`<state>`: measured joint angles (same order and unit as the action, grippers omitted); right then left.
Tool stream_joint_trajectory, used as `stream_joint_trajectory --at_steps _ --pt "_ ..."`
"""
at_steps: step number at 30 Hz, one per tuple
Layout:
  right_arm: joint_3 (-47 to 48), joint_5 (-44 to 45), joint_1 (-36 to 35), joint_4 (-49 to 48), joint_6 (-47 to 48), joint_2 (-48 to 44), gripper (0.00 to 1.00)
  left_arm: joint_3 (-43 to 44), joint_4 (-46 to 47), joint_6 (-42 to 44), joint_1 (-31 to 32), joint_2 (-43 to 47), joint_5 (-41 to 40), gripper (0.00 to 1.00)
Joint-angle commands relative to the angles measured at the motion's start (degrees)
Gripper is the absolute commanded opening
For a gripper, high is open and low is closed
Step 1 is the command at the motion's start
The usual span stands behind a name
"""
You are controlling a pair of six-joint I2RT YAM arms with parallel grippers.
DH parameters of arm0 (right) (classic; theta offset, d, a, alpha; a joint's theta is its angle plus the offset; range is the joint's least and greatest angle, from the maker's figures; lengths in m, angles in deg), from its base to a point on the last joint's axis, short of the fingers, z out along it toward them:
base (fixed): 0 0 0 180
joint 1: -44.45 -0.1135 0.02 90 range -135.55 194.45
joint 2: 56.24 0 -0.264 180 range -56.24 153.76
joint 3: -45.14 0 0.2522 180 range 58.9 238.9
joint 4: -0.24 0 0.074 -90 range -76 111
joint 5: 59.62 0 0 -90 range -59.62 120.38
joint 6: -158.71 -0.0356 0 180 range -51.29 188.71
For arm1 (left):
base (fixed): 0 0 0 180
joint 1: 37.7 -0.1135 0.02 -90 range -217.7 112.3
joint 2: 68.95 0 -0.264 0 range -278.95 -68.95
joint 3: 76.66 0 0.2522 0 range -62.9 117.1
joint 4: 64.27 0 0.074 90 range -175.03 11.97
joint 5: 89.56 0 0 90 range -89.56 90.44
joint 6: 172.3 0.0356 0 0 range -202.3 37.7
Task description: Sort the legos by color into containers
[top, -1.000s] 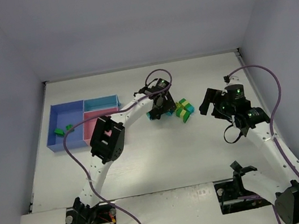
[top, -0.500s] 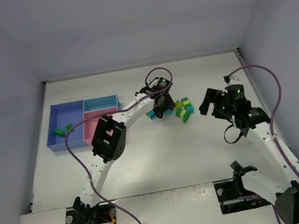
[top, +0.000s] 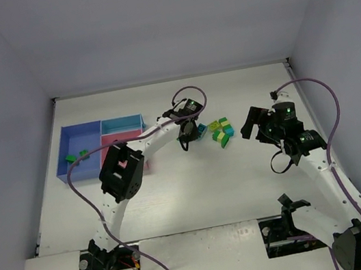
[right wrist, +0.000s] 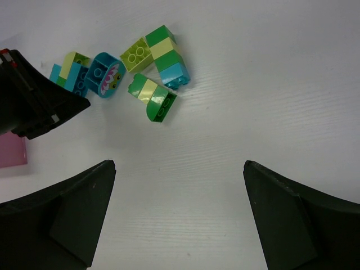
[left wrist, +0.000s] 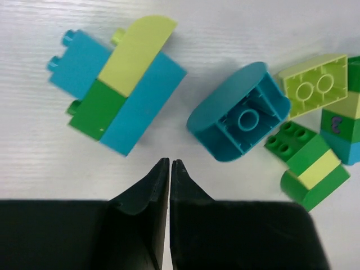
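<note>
Loose legos lie in a small pile (top: 220, 132) right of the table's middle. In the left wrist view a joined teal, yellow-green and green block (left wrist: 115, 84) lies ahead to the left and an overturned teal brick (left wrist: 242, 112) to the right. My left gripper (left wrist: 170, 163) is shut just short of them, with nothing between its fingers. My right gripper (right wrist: 179, 164) hangs open over bare table, the pile (right wrist: 157, 67) well ahead of it. The containers stand at the left: a blue tray (top: 74, 142), a pink one (top: 109, 145) and a light-blue one (top: 122, 123).
Two green bricks (top: 76, 155) lie in the blue tray. My left arm's elbow (top: 121, 172) covers part of the pink tray. A purple cable loops off each arm. The back wall runs behind the trays and the pile.
My left gripper has closed from wide open to fully shut, empty, and drawn back a little to the left of the pile. The right arm has stayed put.
</note>
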<state>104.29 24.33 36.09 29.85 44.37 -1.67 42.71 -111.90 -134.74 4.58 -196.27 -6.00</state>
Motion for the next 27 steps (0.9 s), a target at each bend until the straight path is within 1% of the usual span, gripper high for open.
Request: stream_joint_trajectory --at_steps 1,6,8,9,10,11,12,13,14,15,16,18,25,27 --pt "-0.30 -0.64 -0.52 -2.50 0.26 -0.95 0.94 -2.23 3.28 6.03 0.08 8.58 -3.40 0.00" --pt "0.05 -1.08 -0.87 -2.58 0.26 -0.60 0.94 -5.05 3.63 8.15 0.08 12.18 -3.06 0.00" --pt "-0.03 -1.08 -0.96 -2.50 0.17 -0.69 0.94 -6.72 6.17 10.60 0.08 13.94 -1.40 0.00" --pt "-0.03 -1.08 -0.96 -2.50 0.34 -0.78 0.94 -6.72 6.70 11.83 0.08 14.12 -0.60 0.18" --pt "-0.12 -1.08 -1.04 -2.50 0.34 -0.69 0.94 -6.55 7.75 15.32 0.08 14.21 0.45 0.28" --pt "-0.12 -1.08 -1.04 -2.50 0.34 -0.78 0.94 -5.42 8.11 17.53 0.08 13.69 3.24 0.36" --pt "-0.12 -1.08 -1.04 -2.50 0.43 -0.86 0.94 -4.54 8.12 19.99 0.08 13.16 4.14 0.45" --pt "-0.12 -1.08 -1.13 -2.50 0.61 -0.86 0.95 -3.48 7.59 24.89 0.17 12.64 4.76 0.59" --pt "-0.12 -1.08 -1.13 -2.50 0.78 -1.04 0.95 -2.52 7.24 27.81 0.17 11.33 5.64 0.63" --pt "-0.12 -1.08 -1.13 -2.50 0.78 -1.13 0.95 0.19 6.54 30.27 0.17 10.44 6.34 0.65" --pt "-0.12 -1.08 -1.22 -2.50 0.87 -1.22 0.95 1.44 5.05 34.73 0.17 9.74 6.44 0.67" --pt "-0.12 -0.99 -1.22 -2.50 0.96 -1.48 0.95 4.77 3.55 40.02 0.26 7.45 8.00 0.67" --pt "0.05 -0.99 -1.22 -2.41 0.96 -1.74 0.95 9.61 3.63 45.76 0.26 2.18 11.88 0.67" --pt "0.14 -0.90 -1.22 -2.41 0.96 -1.74 0.95 11.28 2.06 46.99 0.26 -0.19 12.24 0.67"
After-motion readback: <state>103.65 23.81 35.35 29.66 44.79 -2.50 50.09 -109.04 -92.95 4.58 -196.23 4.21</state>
